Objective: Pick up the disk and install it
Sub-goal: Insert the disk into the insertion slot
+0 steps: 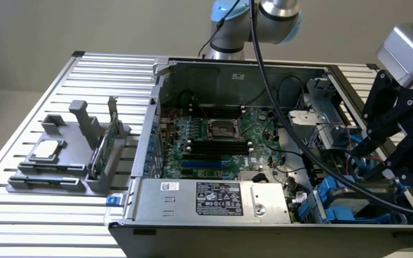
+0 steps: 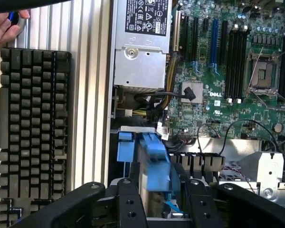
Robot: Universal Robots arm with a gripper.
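Straddling the disk (image 2: 154, 161) (its blue rail blurred), the gripper (image 2: 159, 209) stands with jaws apart directly above it, the disk seemingly edge-up in the case (image 1: 192, 239).

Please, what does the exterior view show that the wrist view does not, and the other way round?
Exterior view adds: a grey holder on the exterior view's left, carrying a small square chip and a thin upright card, plus the arm rising beyond the computer case.
Wrist view adds: a black keyboard beside the case, and a person's hand near one corner of it.
Shared: the open case, its green motherboard, the labelled power supply, blue plastic parts in the drive bay and the gripper close to them.
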